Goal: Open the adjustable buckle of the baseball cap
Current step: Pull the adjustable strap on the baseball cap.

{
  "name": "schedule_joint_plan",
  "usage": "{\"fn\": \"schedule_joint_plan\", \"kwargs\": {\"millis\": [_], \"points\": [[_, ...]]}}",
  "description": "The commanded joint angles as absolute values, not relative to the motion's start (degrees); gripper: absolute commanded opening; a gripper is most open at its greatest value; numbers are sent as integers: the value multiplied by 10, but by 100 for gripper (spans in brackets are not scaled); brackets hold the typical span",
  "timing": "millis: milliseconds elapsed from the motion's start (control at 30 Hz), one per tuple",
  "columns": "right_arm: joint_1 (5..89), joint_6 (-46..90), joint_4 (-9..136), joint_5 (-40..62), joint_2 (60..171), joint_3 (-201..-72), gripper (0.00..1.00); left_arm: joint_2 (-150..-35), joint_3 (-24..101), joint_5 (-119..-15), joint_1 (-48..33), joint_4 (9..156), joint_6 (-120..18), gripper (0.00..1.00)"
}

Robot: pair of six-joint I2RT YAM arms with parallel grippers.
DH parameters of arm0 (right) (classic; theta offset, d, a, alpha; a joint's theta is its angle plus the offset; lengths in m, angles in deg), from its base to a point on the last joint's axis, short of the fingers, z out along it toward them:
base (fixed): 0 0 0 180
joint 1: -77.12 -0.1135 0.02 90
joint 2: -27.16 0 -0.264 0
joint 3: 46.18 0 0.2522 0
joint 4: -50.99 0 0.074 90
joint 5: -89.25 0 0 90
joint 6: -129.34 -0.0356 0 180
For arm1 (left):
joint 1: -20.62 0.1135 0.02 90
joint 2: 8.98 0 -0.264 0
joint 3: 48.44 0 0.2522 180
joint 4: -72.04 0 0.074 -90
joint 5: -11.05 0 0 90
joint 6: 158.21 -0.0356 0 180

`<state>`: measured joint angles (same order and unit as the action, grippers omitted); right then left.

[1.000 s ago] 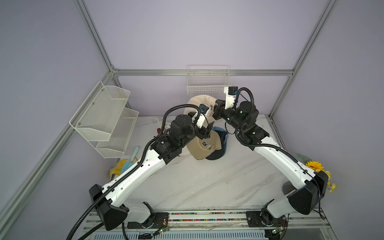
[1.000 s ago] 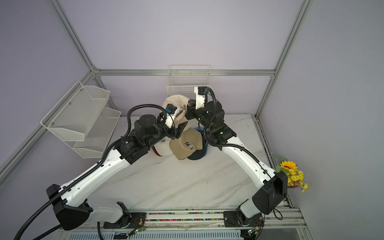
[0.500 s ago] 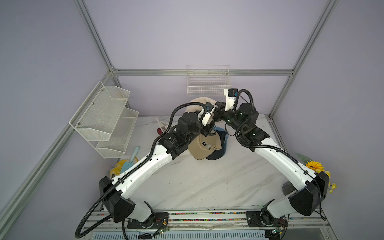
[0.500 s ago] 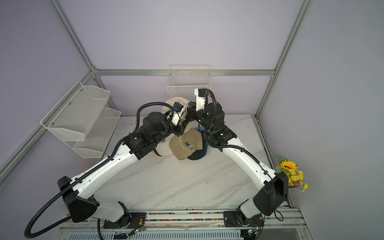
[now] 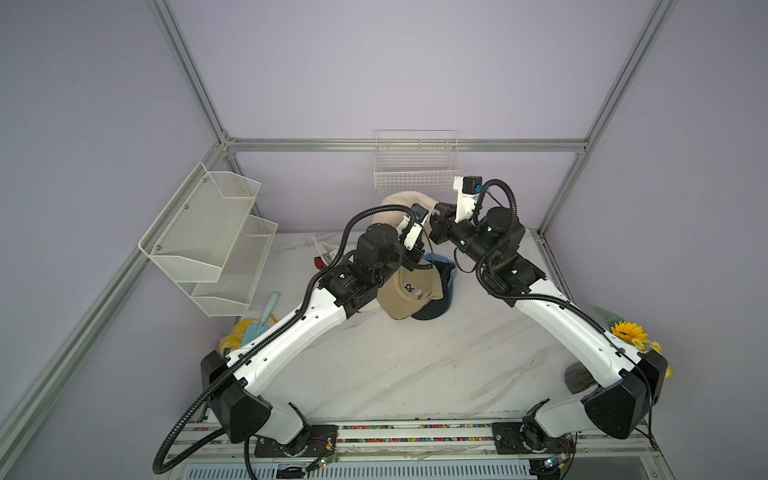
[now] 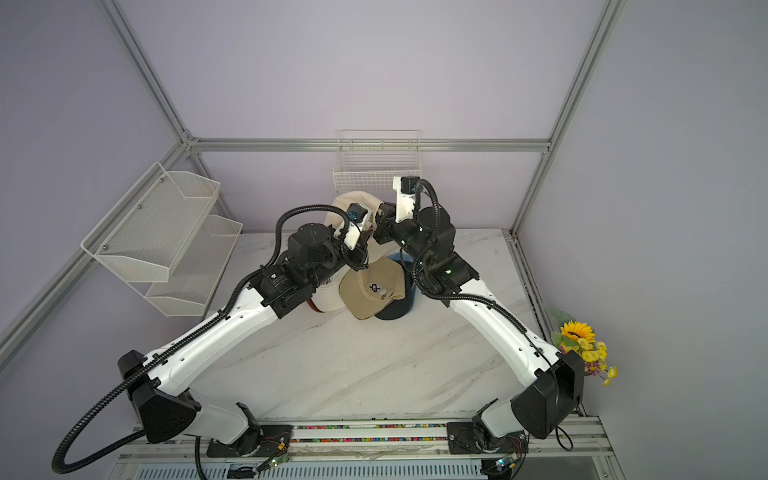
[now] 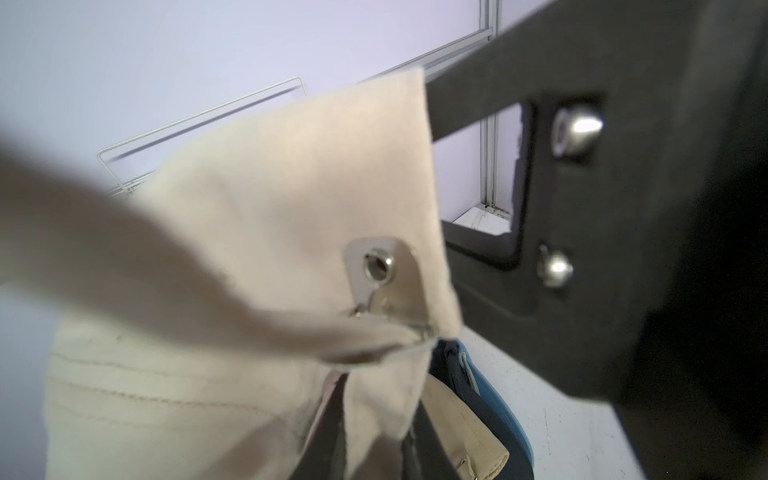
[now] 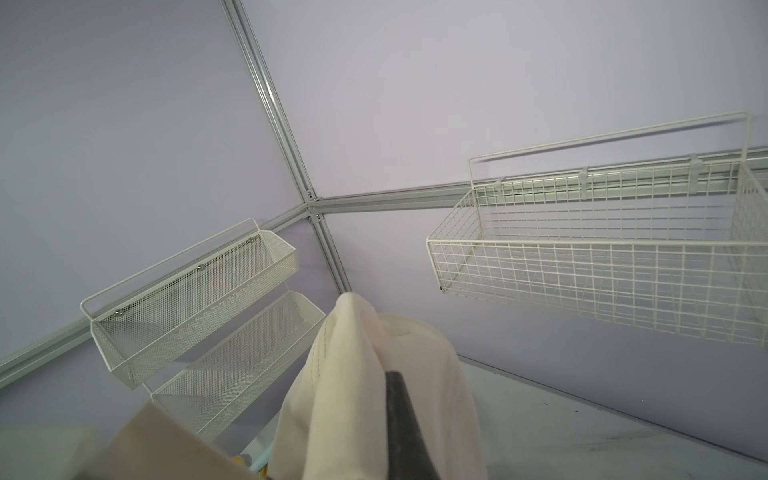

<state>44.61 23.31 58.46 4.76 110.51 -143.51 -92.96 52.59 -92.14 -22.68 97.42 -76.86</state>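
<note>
**Cream cap held up between two grippers, buckle in view**

At the near edge a rail (image 5: 415, 434) carries the left arm (image 5: 299, 332) and the right arm (image 5: 573, 328). Both reach across the white marble table (image 5: 415, 374). A bunch of sunflowers (image 5: 629, 334) stands at the table's right edge. At its left edge a pale blue scoop (image 5: 264, 318) lies on something yellow (image 5: 235, 338).

A pile of caps lies mid-table. A tan cap (image 5: 405, 297) with a dark logo is on top and a navy cap (image 5: 432, 311) is under it. A top view also shows a white cap (image 6: 328, 297) with an orange-brown edge just beside them. Blue cloth (image 5: 452, 272) shows at the pile's far side; I cannot tell whether it is a separate cap. That makes three sure caps on the table.

Beyond and above the pile, one cream cap (image 5: 395, 205) hangs clear of the table between the grippers. The right gripper (image 5: 433, 215) is clamped on its cloth, which the right wrist view shows folded over a dark finger (image 8: 401, 419). The left gripper (image 5: 420, 243) is close against the cap, but I cannot tell whether it is closed on anything. In the left wrist view the metal buckle (image 7: 386, 278) sits on the cream cloth, and a blurred strap (image 7: 166, 270) meets it.

Farthest are two containers. A two-tier mesh shelf (image 5: 208, 224) hangs on the left wall and one wire basket (image 5: 417, 166) on the back wall. Through both, only wall shows.
</note>
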Motion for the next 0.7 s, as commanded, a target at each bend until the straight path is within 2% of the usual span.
{"fn": "schedule_joint_plan", "kwargs": {"millis": [0,300,433,567,667], "points": [[445,230,573,52,1090,-1419,0,-904,518,-936,-227,918,-772,14],[445,237,588,43,1078,-1384,0,-874,508,-929,-228,904,-771,0],[445,245,589,50,1068,-1377,0,-871,510,-919,-228,909,-772,0],[445,247,582,75,1064,-1373,17,-882,528,-908,-228,939,-773,0],[445,247,573,87,1060,-1366,24,-894,550,-901,-228,973,-772,0]]}}
